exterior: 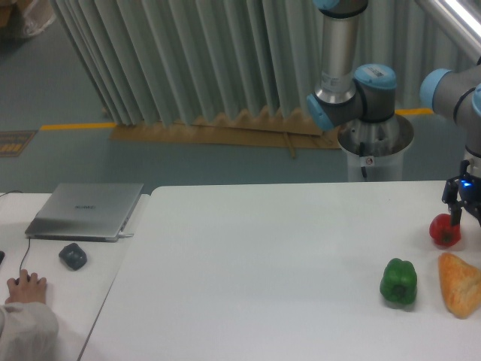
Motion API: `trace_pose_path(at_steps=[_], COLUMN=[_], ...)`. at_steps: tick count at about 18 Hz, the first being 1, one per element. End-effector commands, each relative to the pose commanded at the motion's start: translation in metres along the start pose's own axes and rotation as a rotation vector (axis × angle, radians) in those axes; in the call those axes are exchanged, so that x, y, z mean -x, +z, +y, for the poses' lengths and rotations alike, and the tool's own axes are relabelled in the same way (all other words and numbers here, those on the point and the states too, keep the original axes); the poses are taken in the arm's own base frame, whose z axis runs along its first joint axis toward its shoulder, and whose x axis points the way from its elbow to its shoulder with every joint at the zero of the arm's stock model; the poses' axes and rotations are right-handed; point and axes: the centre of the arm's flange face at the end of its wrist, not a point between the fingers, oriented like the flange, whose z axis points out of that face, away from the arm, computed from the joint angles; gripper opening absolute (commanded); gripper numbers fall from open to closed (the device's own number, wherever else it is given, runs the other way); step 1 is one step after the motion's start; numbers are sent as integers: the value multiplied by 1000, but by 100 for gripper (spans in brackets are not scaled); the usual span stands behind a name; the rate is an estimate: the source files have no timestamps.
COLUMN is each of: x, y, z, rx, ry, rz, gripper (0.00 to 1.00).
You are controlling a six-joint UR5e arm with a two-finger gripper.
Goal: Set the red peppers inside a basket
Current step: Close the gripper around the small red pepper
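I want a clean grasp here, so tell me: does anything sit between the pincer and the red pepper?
Nothing visible does. The pincer hangs above and to the right of the red pepper; the green pepper and bread wedge lie nearer the camera, apart.

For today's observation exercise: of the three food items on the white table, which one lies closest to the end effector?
The red pepper, at the table's far right edge. The end effector is right at it; the green pepper and bread wedge lie nearer the camera.
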Motion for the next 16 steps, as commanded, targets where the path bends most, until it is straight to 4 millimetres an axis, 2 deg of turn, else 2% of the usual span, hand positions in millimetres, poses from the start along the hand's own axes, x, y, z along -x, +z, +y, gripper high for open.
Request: trace_pose_path(at_steps=[5,11,13,16], x=[0,4,0,-11], y=[-1,-6,1,24], z=[5,2,0,11], rx=[3,3,26,80], ry=[-101,-117,-107,-106], rz=[-3,-12,-1,42], gripper=[100,100,100,100])
